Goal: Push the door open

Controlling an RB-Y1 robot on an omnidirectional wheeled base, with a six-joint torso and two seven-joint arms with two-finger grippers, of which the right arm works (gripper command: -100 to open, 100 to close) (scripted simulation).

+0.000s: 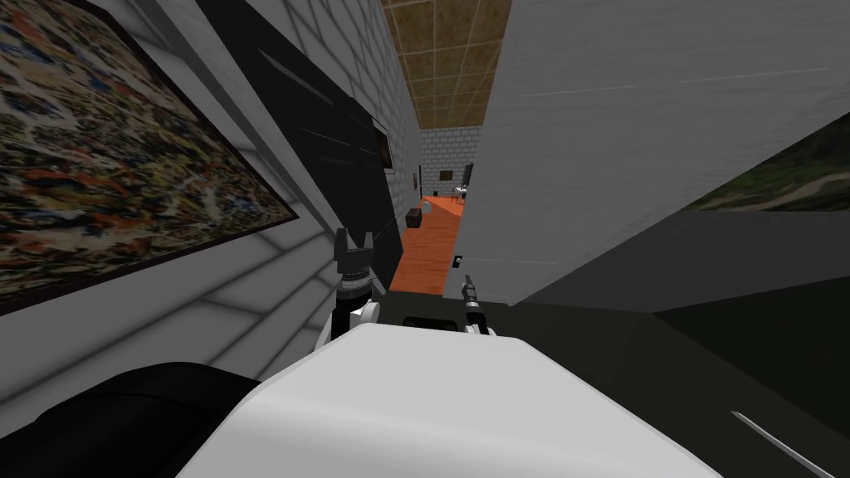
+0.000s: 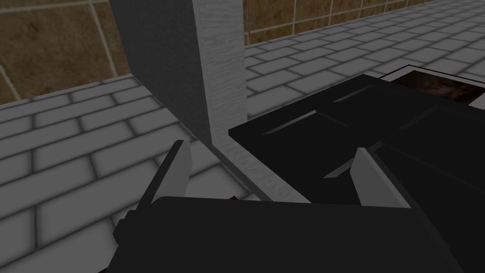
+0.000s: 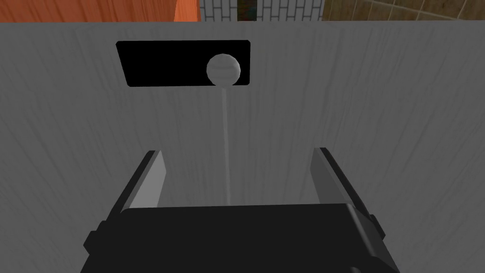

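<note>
On the right, a door (image 1: 631, 124), ajar; through the gap at its left edge, a floor (image 1: 427, 241) running back to a far wall. Ahead of the right gripper (image 3: 237, 152), a knob (image 3: 223, 70) on the door. Along the left wall, a painting (image 1: 108, 158), then a panel (image 1: 332, 158); before that panel, perhaps touching, the left gripper (image 1: 353, 238).

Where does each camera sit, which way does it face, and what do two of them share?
Head view: on the head, looking down and forward at the grey door and orange floor; left tool, right tool show.
Left wrist view: on the left hand, facing brick wall and grey post; fingers open.
Right wrist view: on the right hand, facing the knob; fingers open.
Shared: head and right wrist see the door.
</note>
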